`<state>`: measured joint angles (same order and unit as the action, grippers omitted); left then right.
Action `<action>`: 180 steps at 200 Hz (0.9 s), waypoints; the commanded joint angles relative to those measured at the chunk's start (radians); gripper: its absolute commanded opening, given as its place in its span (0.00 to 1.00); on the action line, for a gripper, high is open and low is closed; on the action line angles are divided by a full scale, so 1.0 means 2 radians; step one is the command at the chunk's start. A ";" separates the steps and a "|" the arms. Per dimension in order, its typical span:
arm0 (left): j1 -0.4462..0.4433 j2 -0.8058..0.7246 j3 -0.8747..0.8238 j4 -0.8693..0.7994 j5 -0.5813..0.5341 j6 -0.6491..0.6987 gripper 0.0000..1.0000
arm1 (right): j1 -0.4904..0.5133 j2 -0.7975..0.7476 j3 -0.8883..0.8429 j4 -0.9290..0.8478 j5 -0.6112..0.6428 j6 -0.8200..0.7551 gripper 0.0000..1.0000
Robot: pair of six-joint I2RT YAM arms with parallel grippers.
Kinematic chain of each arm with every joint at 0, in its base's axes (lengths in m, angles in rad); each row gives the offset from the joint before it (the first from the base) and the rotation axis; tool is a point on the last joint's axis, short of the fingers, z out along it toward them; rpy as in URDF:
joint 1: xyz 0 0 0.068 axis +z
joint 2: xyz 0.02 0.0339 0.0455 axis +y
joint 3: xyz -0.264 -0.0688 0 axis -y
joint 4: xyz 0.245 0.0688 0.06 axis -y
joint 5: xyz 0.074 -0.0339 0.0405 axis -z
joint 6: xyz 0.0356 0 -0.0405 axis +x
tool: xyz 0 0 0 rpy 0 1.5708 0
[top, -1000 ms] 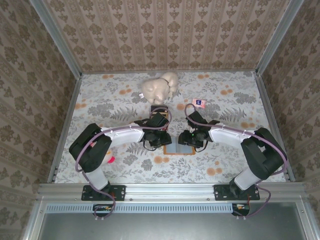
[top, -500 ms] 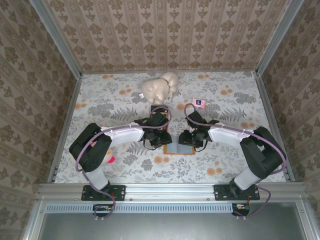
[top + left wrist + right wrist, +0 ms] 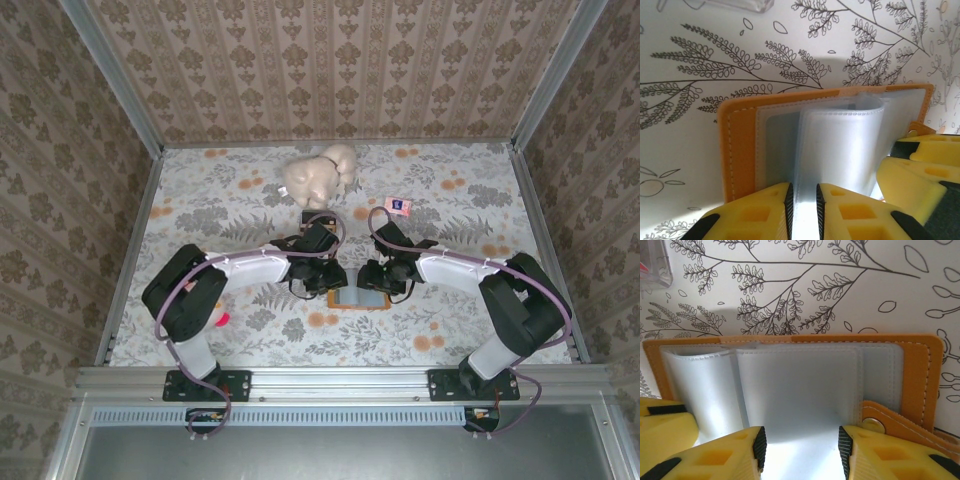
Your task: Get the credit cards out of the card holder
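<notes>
The tan-orange card holder (image 3: 358, 299) lies open on the floral tabletop, its clear grey sleeves facing up. My left gripper (image 3: 335, 279) comes at it from the left. In the left wrist view its jaws (image 3: 804, 192) stand a narrow gap apart around the edge of a raised, curled sleeve (image 3: 840, 145). My right gripper (image 3: 373, 279) comes from the right and stands open (image 3: 801, 440) over a flat sleeve (image 3: 800, 385), beside the snap tab (image 3: 875, 422). The sleeves look bare. A dark red stack, the credit cards (image 3: 312, 214), lies on the table behind the left wrist.
A cream plush toy (image 3: 318, 175) sits at the back centre. A small pink packet (image 3: 398, 205) lies to its right. The two grippers nearly touch; a right finger (image 3: 920, 172) shows in the left wrist view. Walls enclose the table on three sides.
Both grippers have narrowed a little, the left one around the raised sleeve. The left arm has edged right, closer over the holder. The holder has barely moved.
</notes>
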<state>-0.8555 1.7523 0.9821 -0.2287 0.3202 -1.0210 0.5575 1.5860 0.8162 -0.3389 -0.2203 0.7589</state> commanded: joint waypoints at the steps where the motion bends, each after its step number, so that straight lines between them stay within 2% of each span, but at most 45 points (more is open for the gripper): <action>1: -0.003 0.015 0.012 0.017 0.018 -0.007 0.23 | 0.003 0.023 -0.012 -0.017 0.007 0.005 0.39; 19: -0.008 0.022 0.017 0.023 0.024 -0.010 0.22 | 0.003 0.018 -0.019 -0.005 0.002 0.009 0.35; 57: -0.010 0.029 0.023 0.034 0.030 -0.011 0.23 | 0.001 -0.001 -0.029 0.009 0.001 0.013 0.34; 108: -0.010 0.037 0.029 0.058 0.043 -0.015 0.25 | 0.001 -0.066 -0.059 0.037 0.014 0.016 0.31; 149: -0.010 0.043 0.029 0.066 0.049 -0.016 0.20 | 0.001 -0.094 -0.083 0.059 -0.009 0.007 0.31; 164: -0.011 0.046 0.028 0.068 0.049 -0.016 0.18 | 0.001 -0.094 -0.089 0.073 -0.032 0.000 0.33; 180: -0.011 0.049 0.028 0.068 0.051 -0.017 0.17 | 0.001 -0.094 -0.088 0.073 -0.043 -0.003 0.41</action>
<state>-0.8700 1.8324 1.0222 -0.1032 0.4011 -1.0443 0.5575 1.4128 0.6556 -0.2211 -0.2451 0.7609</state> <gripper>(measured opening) 0.174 0.363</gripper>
